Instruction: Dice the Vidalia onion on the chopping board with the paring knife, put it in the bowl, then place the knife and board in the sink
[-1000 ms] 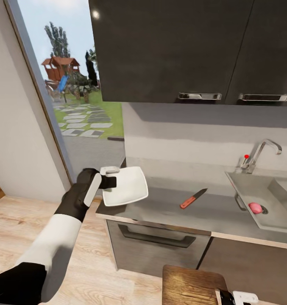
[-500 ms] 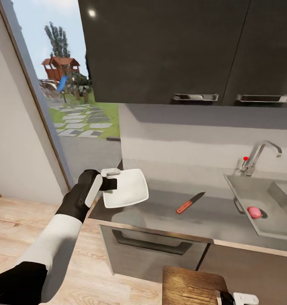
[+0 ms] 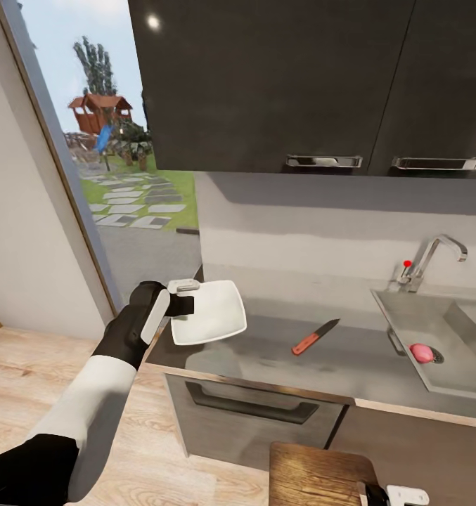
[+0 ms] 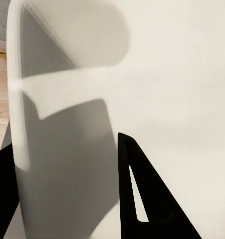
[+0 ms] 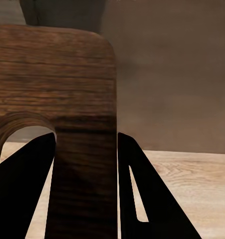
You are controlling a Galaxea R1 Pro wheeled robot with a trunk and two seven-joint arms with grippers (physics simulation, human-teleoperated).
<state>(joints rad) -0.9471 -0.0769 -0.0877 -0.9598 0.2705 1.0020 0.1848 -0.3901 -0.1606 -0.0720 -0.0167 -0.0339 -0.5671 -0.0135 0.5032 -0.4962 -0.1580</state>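
Left gripper (image 3: 183, 295) clamped on the bowl (image 3: 211, 311) rim, bowl tilted over the countertop's (image 3: 280, 362) left end. Right gripper (image 5: 85, 186) closed on the board (image 5: 67, 84) beside its handle slot, low in front of the cabinets. Knife (image 3: 315, 336) lies mid-counter. Onion (image 3: 421, 353) sits in the sink (image 3: 434, 323) by the drain.

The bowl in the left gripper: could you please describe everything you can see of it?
The bowl is shallow, glossy and white, squarish with rounded corners, and looks empty. The left gripper clamps its rim at the near-left edge, one finger lying inside against the wall. It is tilted, its inside facing the head camera, at the left end of the countertop. Whether its base touches the slab is unclear.
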